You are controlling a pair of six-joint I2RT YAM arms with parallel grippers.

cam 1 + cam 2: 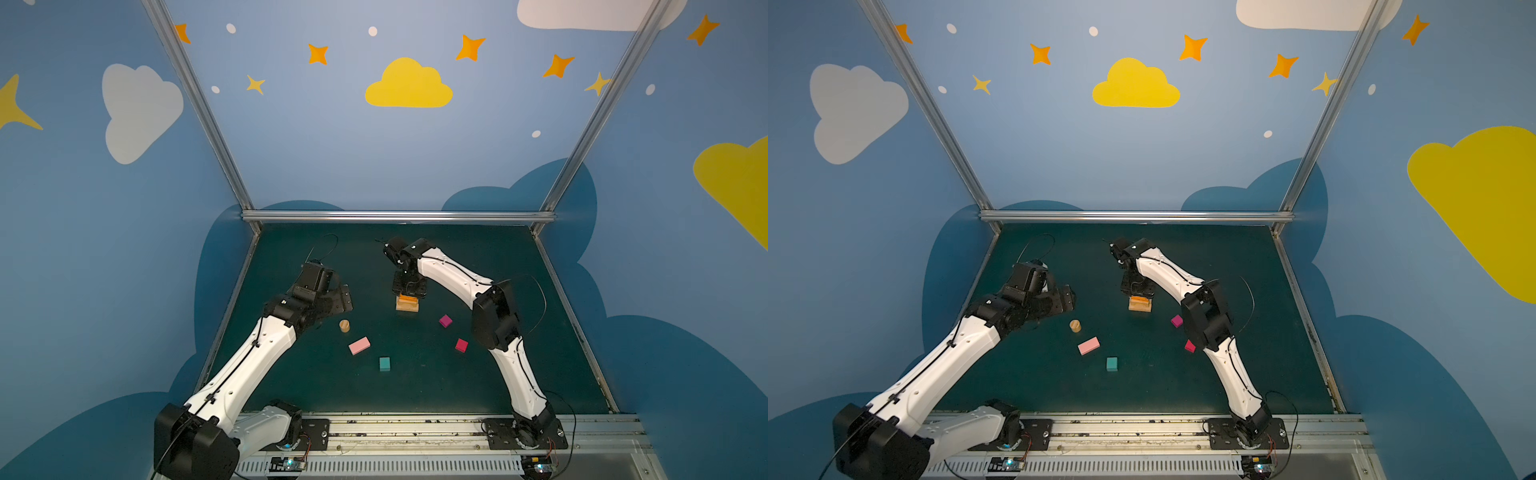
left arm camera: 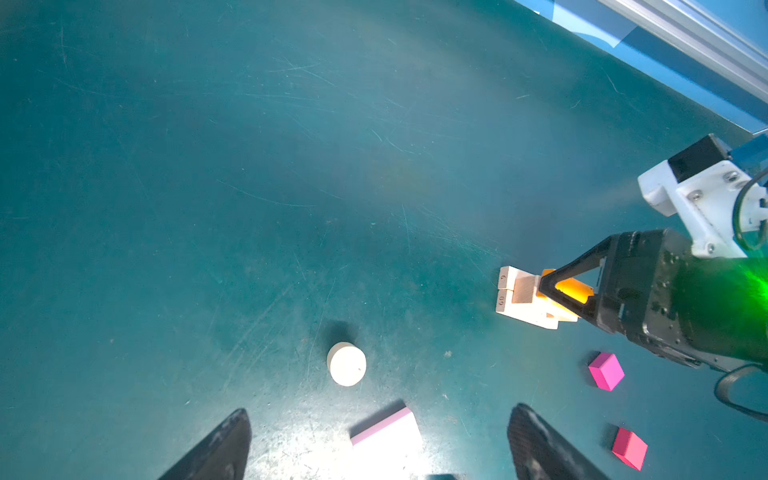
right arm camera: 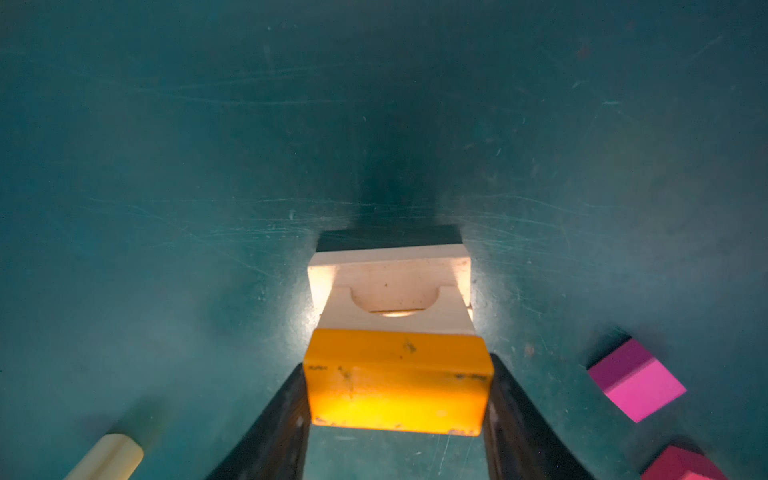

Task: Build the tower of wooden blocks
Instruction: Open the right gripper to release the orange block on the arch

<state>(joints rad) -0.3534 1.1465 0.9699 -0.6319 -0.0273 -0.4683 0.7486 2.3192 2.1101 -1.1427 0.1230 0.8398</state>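
Observation:
My right gripper [image 3: 397, 365] is shut on the orange oblong [image 3: 397, 386] [image 1: 407, 297], holding it by its ends right over the tan blocks [image 3: 390, 282] [image 1: 407, 306] of the tower base. Whether orange touches tan I cannot tell. The top tan block has a half-round notch. My left gripper [image 2: 380, 413] [image 1: 344, 298] hangs open and empty above the pink oblong [image 2: 386, 432] [image 1: 359, 345], with the tan cylinder [image 2: 346, 363] [image 1: 344, 326] standing just beyond. A teal cube [image 1: 385, 363], magenta cube [image 1: 445, 321] [image 3: 636, 380] and red cube [image 1: 461, 345] [image 3: 681, 463] lie loose on the mat.
The dark green mat [image 1: 478, 386] is fenced by aluminium rails [image 1: 399, 216] at the back and sides. My right arm's elbow [image 1: 494, 318] hangs beside the magenta and red cubes. In a top view that elbow partly covers the red cube [image 1: 1190, 345].

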